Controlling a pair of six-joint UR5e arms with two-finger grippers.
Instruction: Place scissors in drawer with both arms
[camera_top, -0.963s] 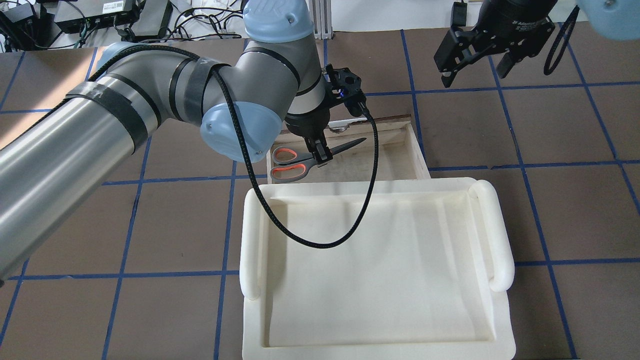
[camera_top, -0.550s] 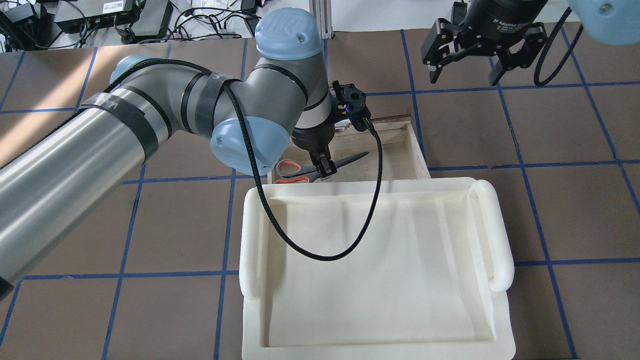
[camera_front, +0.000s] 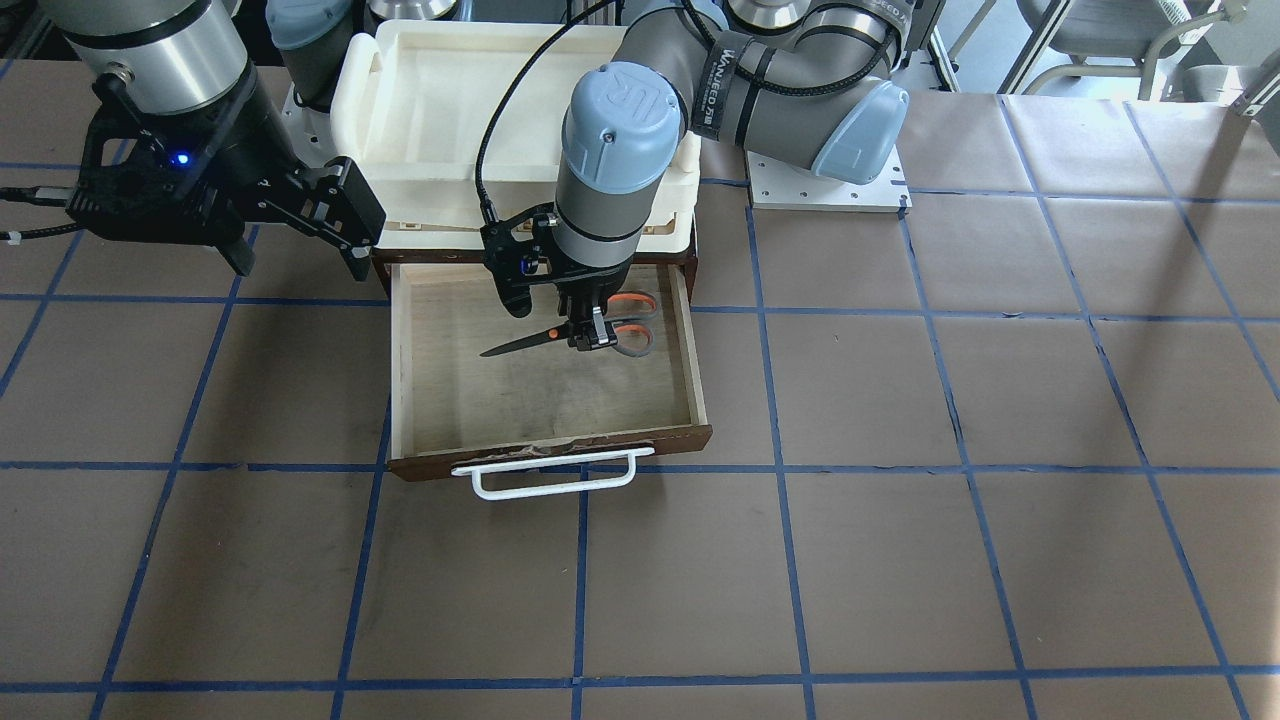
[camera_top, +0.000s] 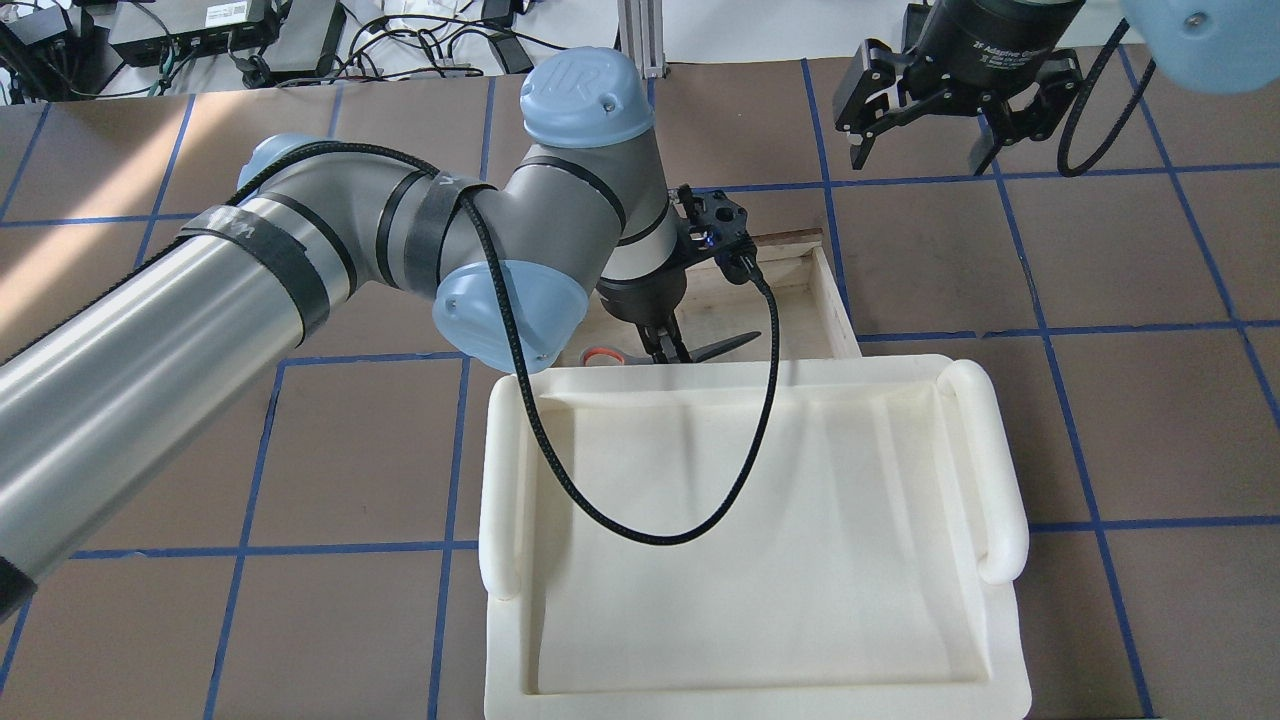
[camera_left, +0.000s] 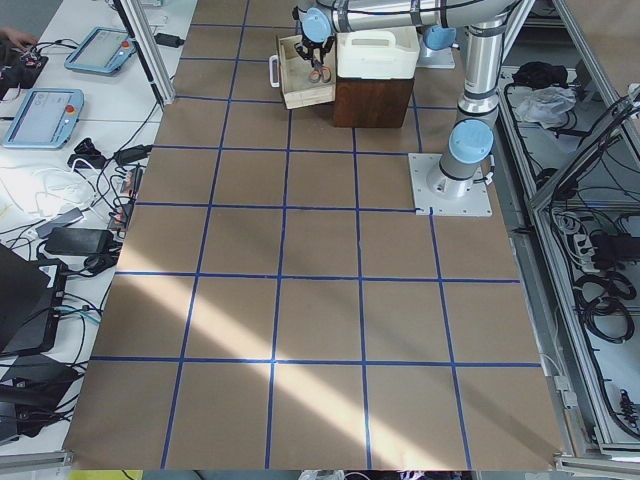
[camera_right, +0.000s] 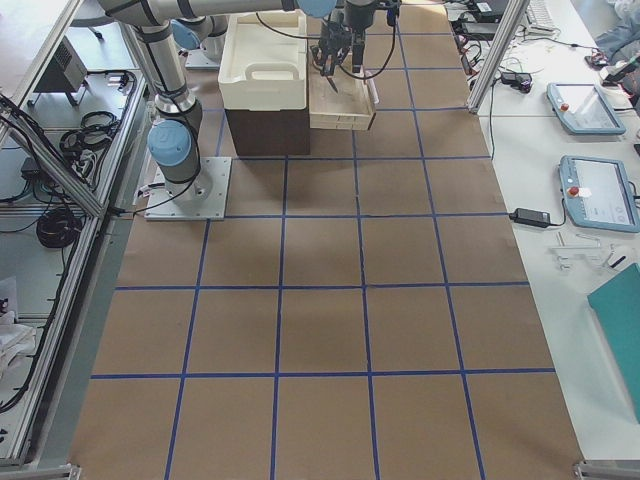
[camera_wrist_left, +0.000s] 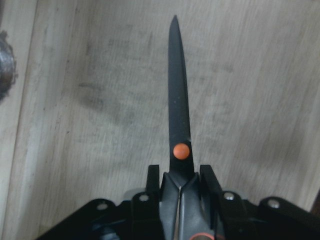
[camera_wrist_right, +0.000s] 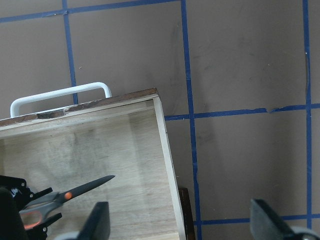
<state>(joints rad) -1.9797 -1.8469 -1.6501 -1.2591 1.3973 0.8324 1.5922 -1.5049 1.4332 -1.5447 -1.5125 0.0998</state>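
The scissors (camera_front: 528, 344) are in my left gripper (camera_front: 591, 339), which is shut on them near the orange pivot dot. They lie level inside the open drawer (camera_front: 548, 441), low over its plywood floor; I cannot tell if they touch it. In the left wrist view the dark blade (camera_wrist_left: 178, 100) points away from my left gripper (camera_wrist_left: 180, 181). In the overhead view the scissors' blade (camera_top: 727, 347) shows beside my left gripper (camera_top: 668, 349). My right gripper (camera_top: 922, 150) is open and empty, raised over the table beside the drawer. The right wrist view shows the scissors (camera_wrist_right: 75, 191) in the drawer (camera_wrist_right: 165, 150).
The cream-white tray (camera_top: 985, 450) sits on top of the brown cabinet (camera_left: 372, 100), behind the drawer. The drawer's white bar handle (camera_front: 555, 480) sticks out toward the open table. My left arm's black cable (camera_top: 700, 520) hangs over the tray.
My left gripper has sunk deeper into the drawer with the scissors, toward the tray side, so the tray rim now hides most of the handles. My right gripper has drifted slightly and stays open.
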